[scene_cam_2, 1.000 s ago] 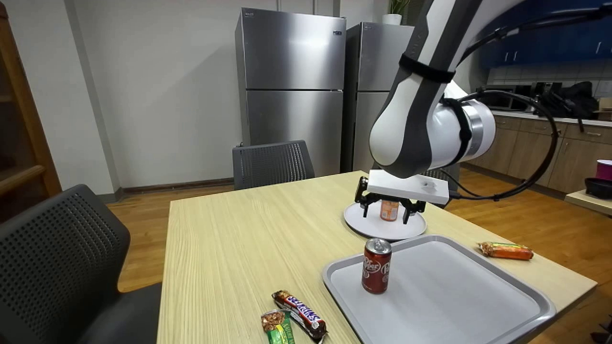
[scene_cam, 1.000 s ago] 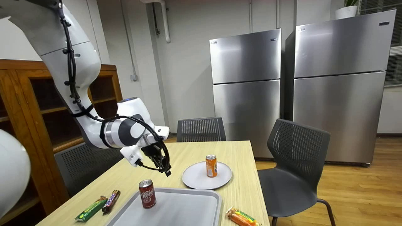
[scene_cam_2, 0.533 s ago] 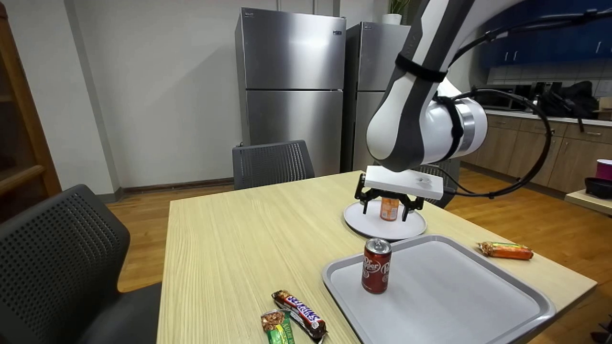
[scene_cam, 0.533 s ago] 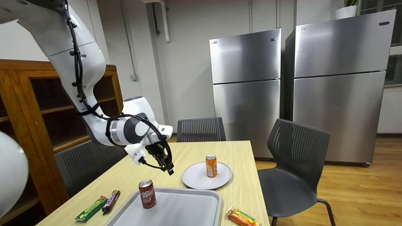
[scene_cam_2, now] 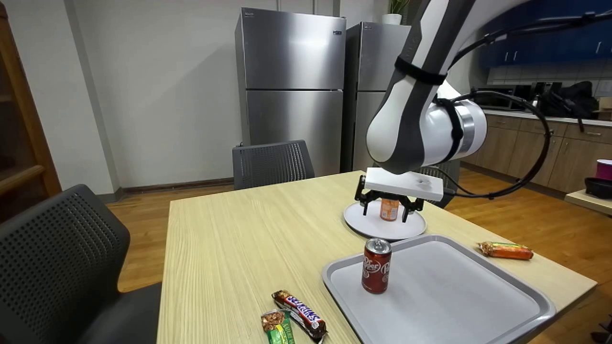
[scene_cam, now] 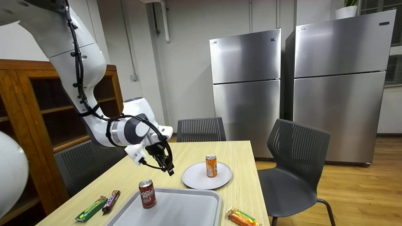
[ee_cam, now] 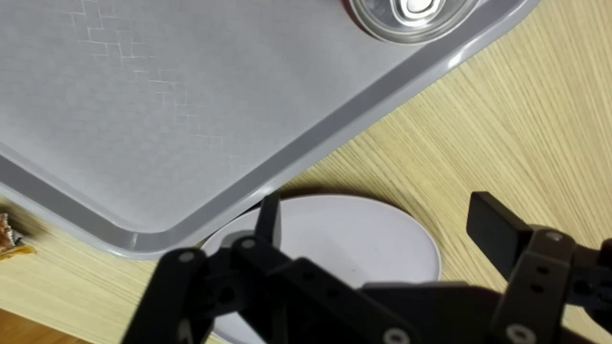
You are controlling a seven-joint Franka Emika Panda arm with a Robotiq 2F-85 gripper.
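Plate (scene_cam: pixel 192 178) is closest to the fingers (ee_cam: pixel 497 234). Light grey, round, flat on the tabletop (scene_cam_2: pixel 248 239), just past the far edge of the tray (scene_cam_2: pixel 449 286); can't tell if the two rims touch. Carries one orange can (scene_cam: pixel 211 165), upright, roughly mid-plate, visible in both exterior views.

The fingers are spread wide apart, hanging above the tabletop. Wrist view: one tip lines up with the seam between plate and tray, the other with plain wood. They block part of the plate there.

Tray: grey, rectangular, raised rim, on the near side of the plate. Holds one Dr Pepper can (scene_cam_2: pixel 376 267), dark red, upright, toward the far left corner. Wrist view only gets part of its silver top and tab, plus thin pale lines on the tray floor.

Loose on the tabletop, left of the tray: Snickers bar (scene_cam_2: pixel 300 313) and green-wrapped bar (scene_cam: pixel 91 209), ends close together. Right of the tray: orange-wrapped bar (scene_cam_2: pixel 507 251).

Farther out: dark chairs (scene_cam: pixel 296 153) around the tabletop, wooden cabinet (scene_cam: pixel 23 94) with dark panes on the left, two steel fridges (scene_cam: pixel 246 110) at the back, doors closed. White pot (scene_cam: pixel 346 12) up on the right-hand fridge, green plant (scene_cam: pixel 350 2) in it.
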